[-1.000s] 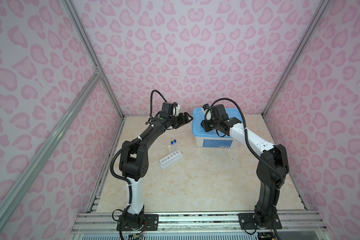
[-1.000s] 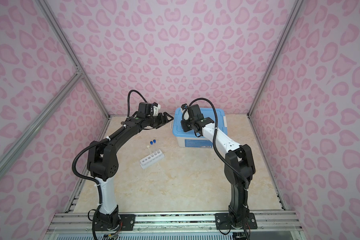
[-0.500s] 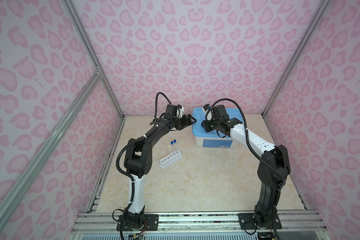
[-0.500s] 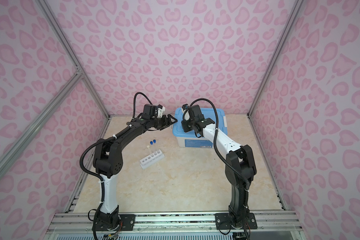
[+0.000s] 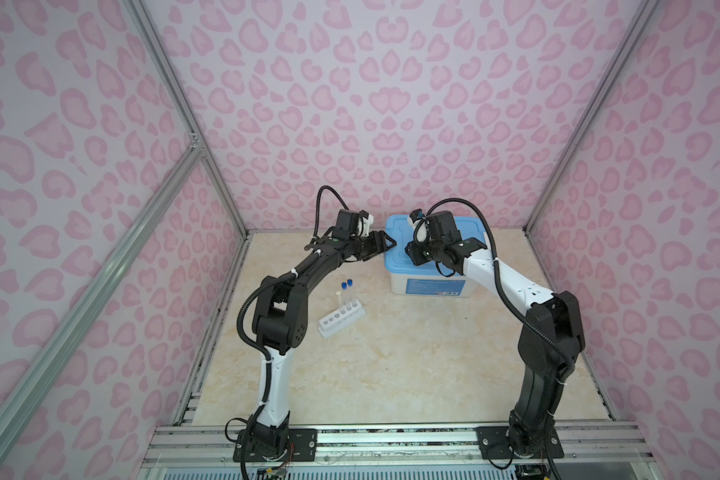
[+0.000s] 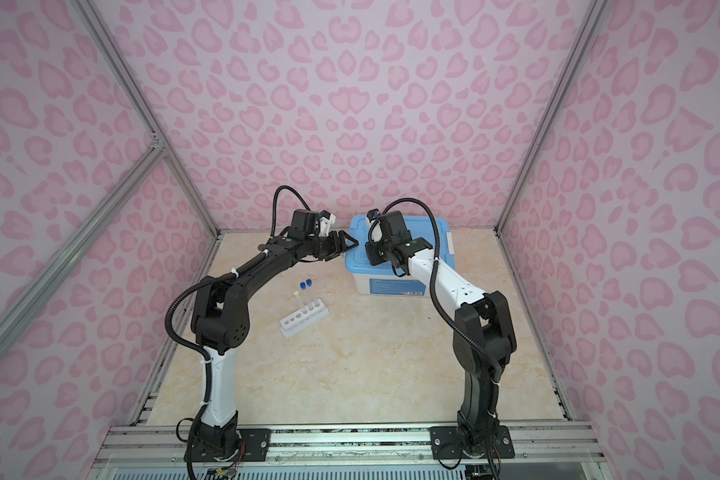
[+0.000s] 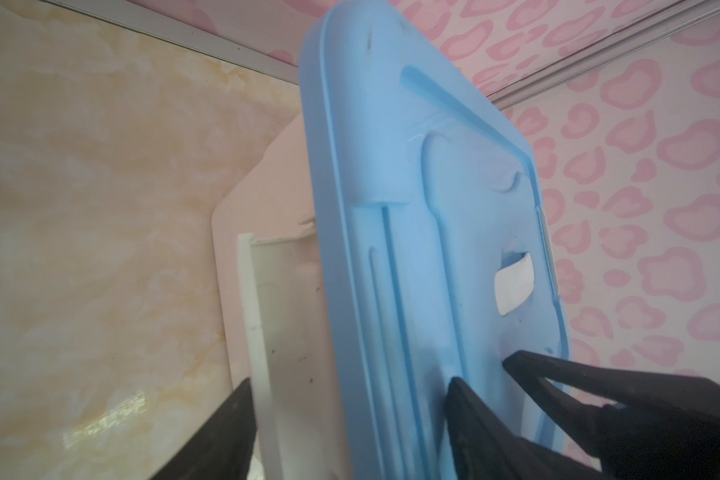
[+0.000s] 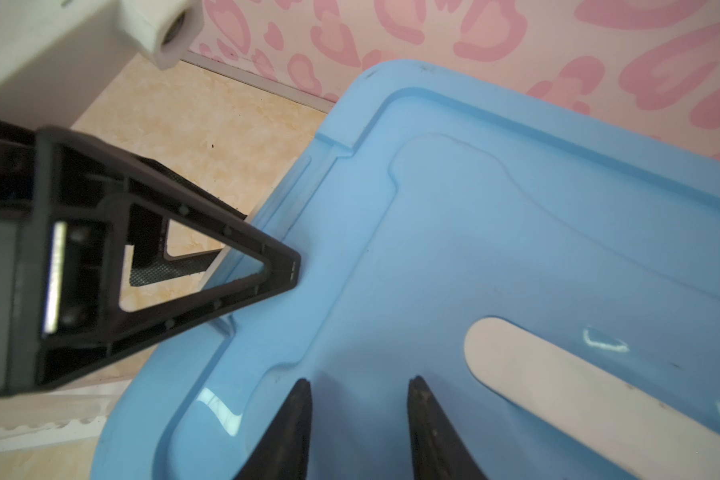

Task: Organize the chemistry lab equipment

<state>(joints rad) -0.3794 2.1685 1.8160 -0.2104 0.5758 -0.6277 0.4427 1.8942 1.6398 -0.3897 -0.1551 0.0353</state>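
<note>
A blue lid (image 8: 516, 232) hides whatever the white bin (image 5: 398, 282) holds at the back edge of the table (image 5: 391, 374). The left gripper (image 5: 386, 247) straddles the lid's rim, jaws apart. The right gripper (image 8: 360, 379) holds its tips parted over it, contact unclear. The rack (image 5: 341, 321) with three test tubes (image 5: 347, 296) stands toward the cream marbled top's left edge, amid pink-patterned walls (image 5: 371, 104).

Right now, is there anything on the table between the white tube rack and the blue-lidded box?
Nothing. Both top views show only bare beige tabletop between the white rack and the blue-lidded box.
</note>
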